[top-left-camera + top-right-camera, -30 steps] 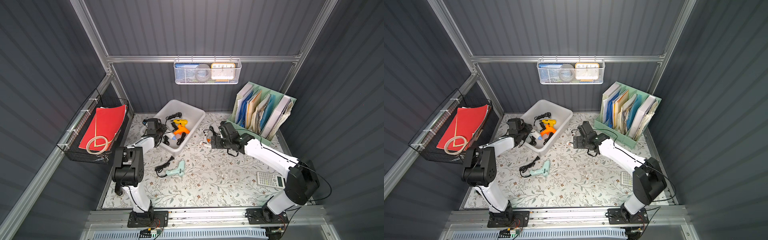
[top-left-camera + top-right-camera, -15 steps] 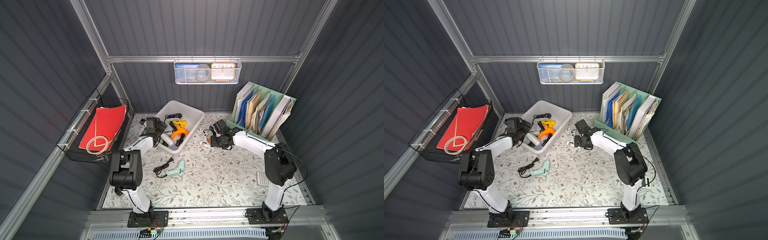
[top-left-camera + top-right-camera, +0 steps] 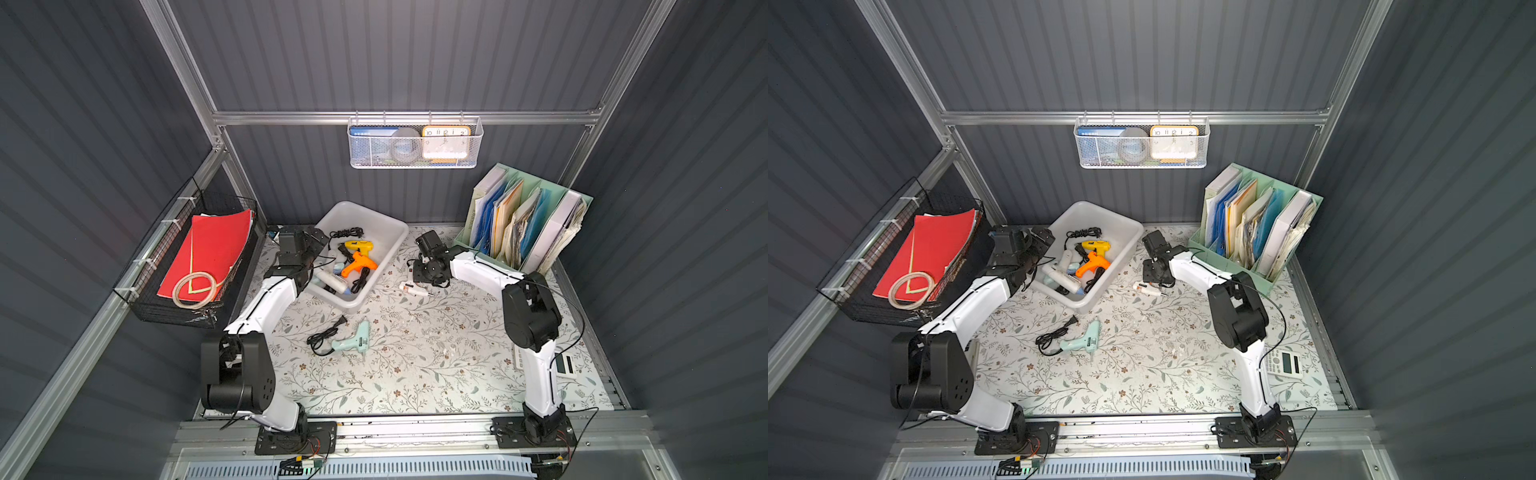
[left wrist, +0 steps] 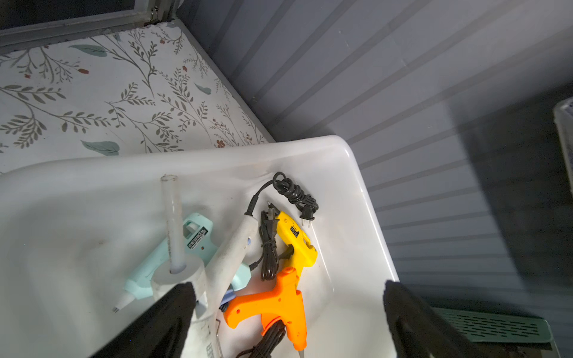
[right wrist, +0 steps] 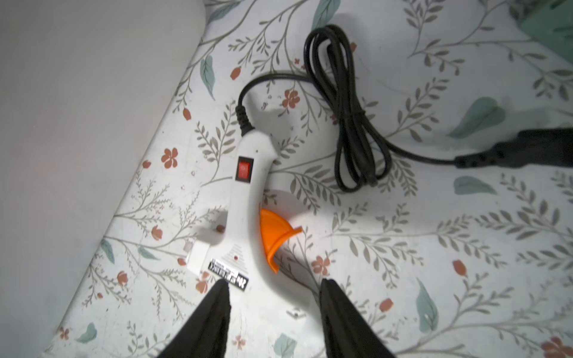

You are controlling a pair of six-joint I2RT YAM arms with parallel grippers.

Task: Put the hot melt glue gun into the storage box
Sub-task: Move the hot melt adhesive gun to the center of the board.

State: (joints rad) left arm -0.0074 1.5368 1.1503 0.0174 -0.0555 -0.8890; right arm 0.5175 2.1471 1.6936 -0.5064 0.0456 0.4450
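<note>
The storage box [image 3: 376,210], a whitish tub, sits at the back left and holds orange [image 3: 359,264], yellow [image 3: 359,246], mint [image 4: 192,245] and large white [image 4: 229,257] glue guns. My left gripper [image 4: 290,288] hangs wide open over the box's left side, holding nothing. One of its fingers [image 4: 179,297] is next to the large white gun's rear. On the table right of the box lies a small white hot melt glue gun [image 5: 245,198] with an orange trigger. My right gripper [image 5: 274,291] is open over it. A mint glue gun [image 3: 353,338] lies mid-table.
The small white gun's black cord [image 5: 347,108] trails beside it on the table. A mint-green file organiser [image 3: 528,220] stands at the back right and a calculator [image 3: 561,365] lies near the right arm's base. A black wire basket [image 3: 199,257] hangs on the left wall.
My left gripper has opened and the large white glue gun now lies in the box. My right gripper's jaws are open over the small white gun.
</note>
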